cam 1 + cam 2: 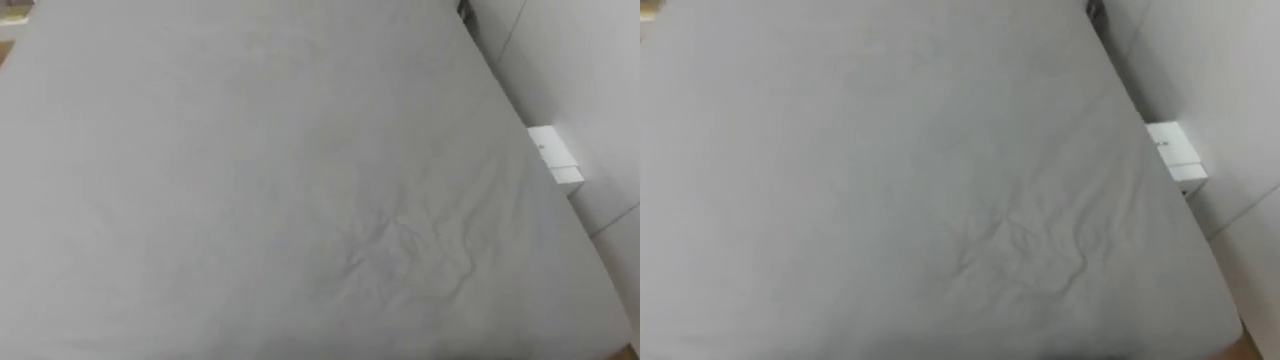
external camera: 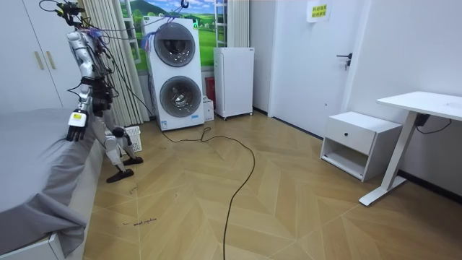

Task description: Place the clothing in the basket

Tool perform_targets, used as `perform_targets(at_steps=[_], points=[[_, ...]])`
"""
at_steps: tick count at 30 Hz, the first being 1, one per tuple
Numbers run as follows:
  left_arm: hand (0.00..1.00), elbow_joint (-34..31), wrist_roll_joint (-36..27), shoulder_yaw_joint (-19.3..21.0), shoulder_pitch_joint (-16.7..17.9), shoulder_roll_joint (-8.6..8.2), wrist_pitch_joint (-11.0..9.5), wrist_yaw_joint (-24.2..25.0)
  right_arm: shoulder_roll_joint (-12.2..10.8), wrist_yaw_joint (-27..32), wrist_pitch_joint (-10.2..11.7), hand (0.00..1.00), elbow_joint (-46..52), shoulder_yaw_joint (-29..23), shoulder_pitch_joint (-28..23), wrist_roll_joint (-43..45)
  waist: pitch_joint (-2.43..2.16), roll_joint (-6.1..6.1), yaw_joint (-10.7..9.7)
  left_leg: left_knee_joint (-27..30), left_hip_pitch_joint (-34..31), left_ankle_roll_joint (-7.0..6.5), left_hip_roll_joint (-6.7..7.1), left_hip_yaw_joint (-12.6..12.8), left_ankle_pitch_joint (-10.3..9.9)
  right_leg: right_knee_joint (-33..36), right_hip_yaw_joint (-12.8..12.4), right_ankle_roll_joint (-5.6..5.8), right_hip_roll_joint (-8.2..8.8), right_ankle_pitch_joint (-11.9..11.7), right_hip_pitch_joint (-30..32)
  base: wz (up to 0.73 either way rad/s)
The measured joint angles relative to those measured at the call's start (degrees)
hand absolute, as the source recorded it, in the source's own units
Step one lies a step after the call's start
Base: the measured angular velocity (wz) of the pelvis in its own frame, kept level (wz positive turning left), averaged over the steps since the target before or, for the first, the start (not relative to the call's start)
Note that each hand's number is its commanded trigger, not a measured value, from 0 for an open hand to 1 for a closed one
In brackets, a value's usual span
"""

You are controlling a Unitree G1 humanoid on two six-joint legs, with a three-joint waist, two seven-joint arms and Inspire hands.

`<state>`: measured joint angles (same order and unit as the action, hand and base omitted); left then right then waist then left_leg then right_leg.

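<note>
A bed with a grey sheet (image 1: 250, 180) spreads across both eye views, with a patch of wrinkles (image 1: 1025, 250) near its lower right. In the room view I stand at the bed's (image 2: 36, 166) side, facing it. A small white basket (image 2: 132, 136) sits on the floor just behind my feet. My left hand (image 2: 74, 131) hangs at my side above the bed's edge.
A white wall and a small white box (image 1: 555, 155) border the bed on my right. Behind me are stacked washing machines (image 2: 175, 72), a white cabinet (image 2: 234, 81), a nightstand (image 2: 359, 143) and a desk (image 2: 426, 105). A dark cable (image 2: 242, 173) crosses the wooden floor.
</note>
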<state>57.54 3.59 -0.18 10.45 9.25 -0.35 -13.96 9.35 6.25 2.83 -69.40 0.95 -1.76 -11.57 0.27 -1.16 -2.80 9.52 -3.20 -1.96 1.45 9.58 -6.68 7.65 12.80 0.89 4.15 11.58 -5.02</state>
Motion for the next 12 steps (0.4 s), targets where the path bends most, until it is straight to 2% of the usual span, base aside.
perform_targets(at_steps=[6, 12], points=[[0.00, -0.1, 1.1, 1.3, -0.3, -0.90, -0.5, 1.2, -0.3, -1.5, -1.3, 0.00, 0.0, 0.6, -0.6, 3.5, 0.27, 0.14, 1.6, -0.1, -0.1, -0.10, 0.29, -0.6, -0.1, 0.0, 0.4, 0.16, 0.16, 0.2, -0.2, 0.06], [0.00, 0.1, 1.1, 2.4, -0.2, -1.75, -1.0, 1.2, -0.4, -1.5, -1.6, 0.00, 0.0, 1.5, -0.6, 5.6, 0.30, 0.18, 1.7, -0.1, 0.0, -0.05, 0.31, -0.7, -0.1, 0.0, 0.5, 0.17, 0.16, 0.3, -0.2, 0.00]])
